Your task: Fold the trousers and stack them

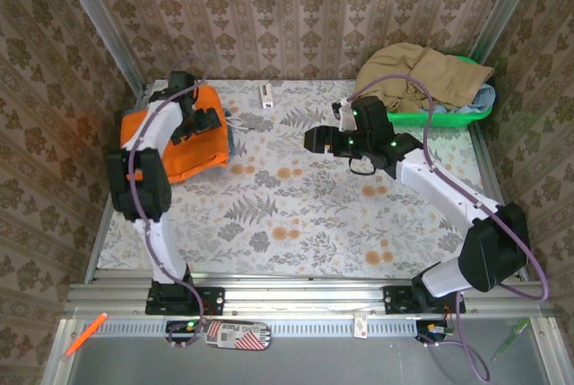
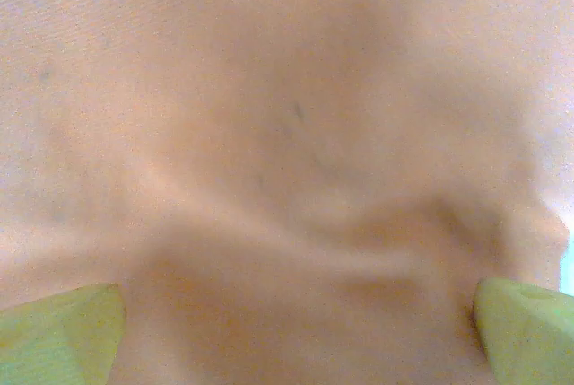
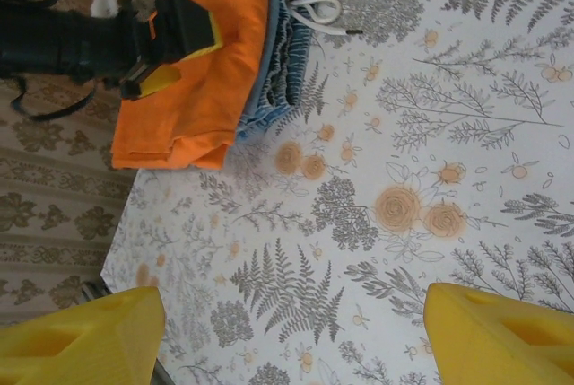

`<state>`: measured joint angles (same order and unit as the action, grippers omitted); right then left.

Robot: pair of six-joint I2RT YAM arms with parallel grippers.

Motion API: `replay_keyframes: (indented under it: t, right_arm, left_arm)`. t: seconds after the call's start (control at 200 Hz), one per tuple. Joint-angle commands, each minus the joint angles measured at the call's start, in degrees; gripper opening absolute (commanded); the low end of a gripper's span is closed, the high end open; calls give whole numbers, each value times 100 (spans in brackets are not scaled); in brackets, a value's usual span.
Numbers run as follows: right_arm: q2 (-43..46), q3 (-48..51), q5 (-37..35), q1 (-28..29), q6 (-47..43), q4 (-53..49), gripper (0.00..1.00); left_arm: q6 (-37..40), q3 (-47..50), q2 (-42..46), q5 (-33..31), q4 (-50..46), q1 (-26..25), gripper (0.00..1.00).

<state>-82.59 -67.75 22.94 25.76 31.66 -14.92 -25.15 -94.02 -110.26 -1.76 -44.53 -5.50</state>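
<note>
Trousers (image 1: pixel 195 157) lie seemingly folded under left pincer (image 2: pixel 291 340).

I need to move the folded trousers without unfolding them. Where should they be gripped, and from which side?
Likely the near end of the trousers, approached low from the robot's side: there the folded layers bunch thick and reach past the blue garment onto the table, so a pinch takes orange alone.

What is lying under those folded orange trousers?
The edge of a blue-grey garment sticks out from beneath the orange trousers. The rest of it, and anything else below, is covered.
</note>
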Motion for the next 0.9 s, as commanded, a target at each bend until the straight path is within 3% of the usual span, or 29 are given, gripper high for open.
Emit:
replay_keyframes:
  t: [0.0,0.275,0.48,0.695,0.83,0.895]
  right_arm:
    - [214,116,0,68,-12,-45,78]
    - [403,362,-43,96,17,-95,77]
    - [570,335,-121,96,-85,-305,77]
    - [897,503,-193,96,-119,-396,78]
    - [989,677,-184,96,-119,-431,78]
    - [1041,764,-184,96,-133,-444,78]
  left_arm:
    - [291,540,775,-259,-306,-352,98]
    - [-279,2066,892,-252,677,-750,93]
    - [-30,1717,280,-26,765,-694,91]
    - [-9,1873,1965,-296,420,-731,95]
    - [-482,2970,3115,-568,353,-905,91]
    - [-1121,3658,3580,-811,218,-944,87]
